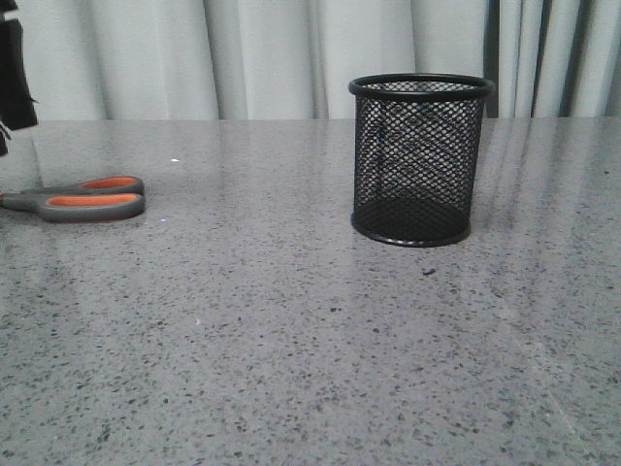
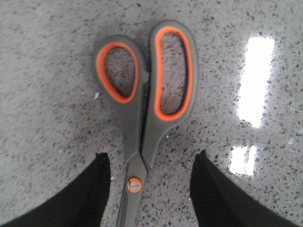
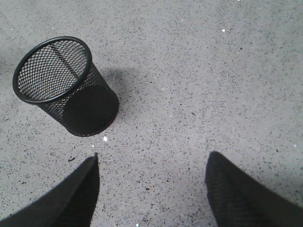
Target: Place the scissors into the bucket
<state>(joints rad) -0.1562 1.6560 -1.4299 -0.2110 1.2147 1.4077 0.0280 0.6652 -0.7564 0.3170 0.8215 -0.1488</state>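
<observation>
At the 9 o'clock edge of the front view, the scissors point(image 1: 85, 198) lie flat on the speckled grey stone tabletop point(image 1: 291, 340). Only their dark grey handles with orange lining show there; the blades are cut off by the frame edge. The left wrist view shows them from above: two orange-lined loops, one smaller than the other, meeting at an orange pivot screw point(image 2: 134, 184). The blades run out of sight past the picture's border, so their tips cannot be seen.

The left gripper point(image 2: 149, 161) is over the scissors with its two black fingers spread wide, one on each side of the shank near the pivot. Neither finger touches the scissors, and it holds nothing. In the front view only a dark sliver of the left arm point(image 1: 15, 73) appears at 10 o'clock, above the handles; its shape is hard to make out.

The bucket point(image 1: 420, 160), a black wire-mesh cup with a solid rim and base, stands upright on the table at about 2 o'clock from the front view's centre, well apart from the scissors. Through the mesh its inside looks dark, and no contents can be made out.

The right gripper point(image 3: 151, 170) is above bare tabletop with its fingers wide apart, gripping nothing. The bucket sits near it, off to one side and clear of both fingers. Pale pleated curtains point(image 1: 272, 58) hang behind the table.
</observation>
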